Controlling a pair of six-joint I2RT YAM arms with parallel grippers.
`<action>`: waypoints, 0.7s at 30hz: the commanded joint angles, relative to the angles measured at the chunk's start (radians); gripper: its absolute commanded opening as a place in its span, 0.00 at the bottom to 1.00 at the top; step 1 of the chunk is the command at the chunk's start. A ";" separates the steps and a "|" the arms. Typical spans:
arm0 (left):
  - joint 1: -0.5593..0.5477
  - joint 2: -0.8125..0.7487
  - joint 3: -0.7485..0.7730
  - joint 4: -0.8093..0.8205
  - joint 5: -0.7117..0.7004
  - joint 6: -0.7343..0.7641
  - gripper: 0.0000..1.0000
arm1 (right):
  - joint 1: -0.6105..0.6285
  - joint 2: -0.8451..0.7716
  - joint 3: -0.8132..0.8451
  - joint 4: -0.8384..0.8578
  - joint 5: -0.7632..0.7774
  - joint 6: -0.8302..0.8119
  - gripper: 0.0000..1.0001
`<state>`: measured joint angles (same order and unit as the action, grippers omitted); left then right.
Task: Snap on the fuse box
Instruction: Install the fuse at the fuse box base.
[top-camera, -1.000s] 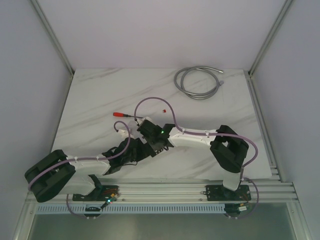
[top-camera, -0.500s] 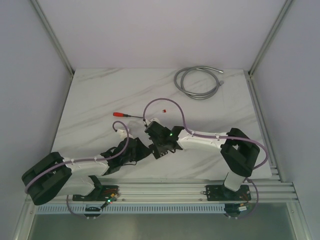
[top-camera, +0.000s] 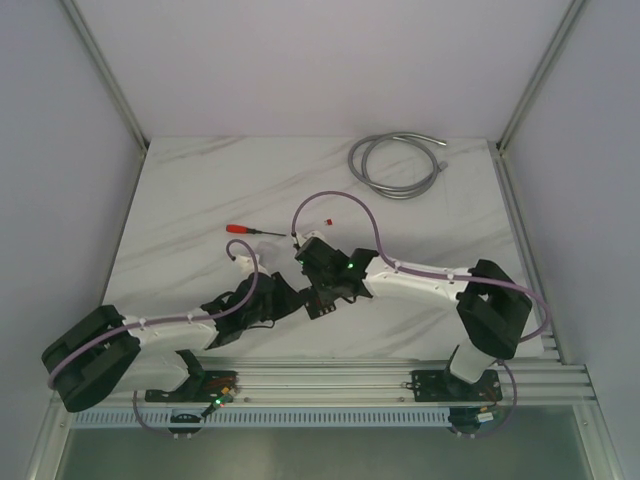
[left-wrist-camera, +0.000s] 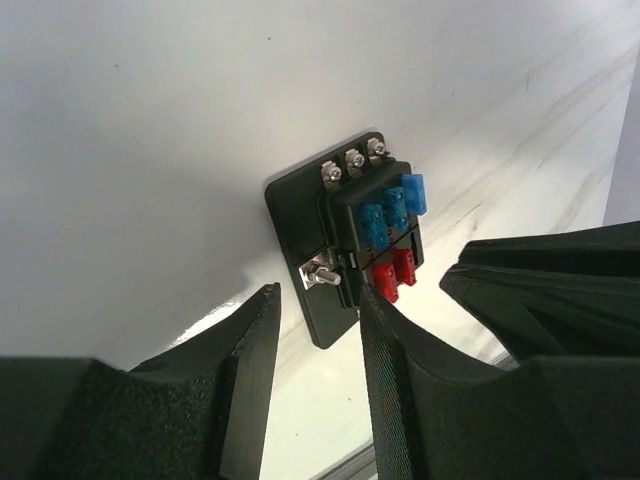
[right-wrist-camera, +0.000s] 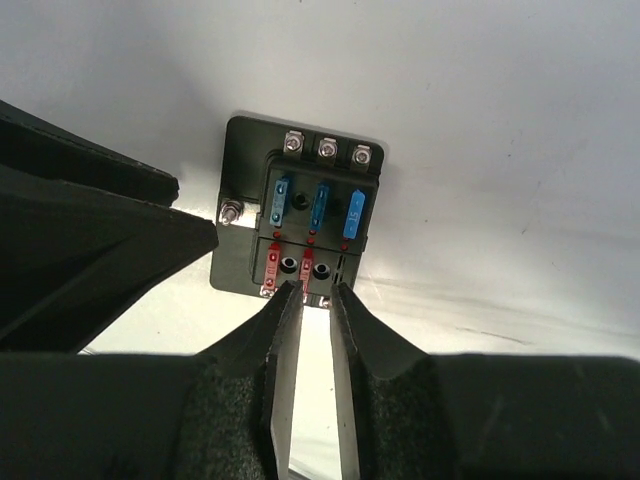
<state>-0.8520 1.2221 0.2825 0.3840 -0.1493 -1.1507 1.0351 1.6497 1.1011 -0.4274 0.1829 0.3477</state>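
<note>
From above, the right arm (top-camera: 430, 282) is seen drawn further toward the right of the frame than a second ago, and more of the screwdriver (top-camera: 248, 230) is uncovered. What lies beneath both wrists at centre cannot be made out.

In the left wrist view, the fuse box (left-wrist-camera: 360, 235) is found at centre, flat on the tabletop (left-wrist-camera: 150, 130). The left claw (left-wrist-camera: 318, 298) is held moderately wide about its near corner, and contact is hard to judge.

In the right wrist view, the right claw (right-wrist-camera: 314, 292) is parted narrowly. Nothing is gripped, and its tips are placed at the box's lower edge by the red fuses (right-wrist-camera: 272, 262).
</note>
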 joint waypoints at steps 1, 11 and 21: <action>-0.005 0.012 0.037 -0.016 0.010 0.026 0.47 | -0.011 0.002 -0.001 -0.008 -0.024 0.009 0.23; -0.007 0.037 0.047 -0.013 0.014 0.027 0.46 | -0.016 0.052 -0.010 0.009 -0.063 0.010 0.13; -0.011 0.065 0.049 -0.004 0.008 0.026 0.46 | -0.016 0.130 -0.019 -0.020 -0.084 0.019 0.00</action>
<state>-0.8577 1.2648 0.3077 0.3801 -0.1425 -1.1389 1.0214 1.7115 1.1004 -0.4065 0.1192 0.3561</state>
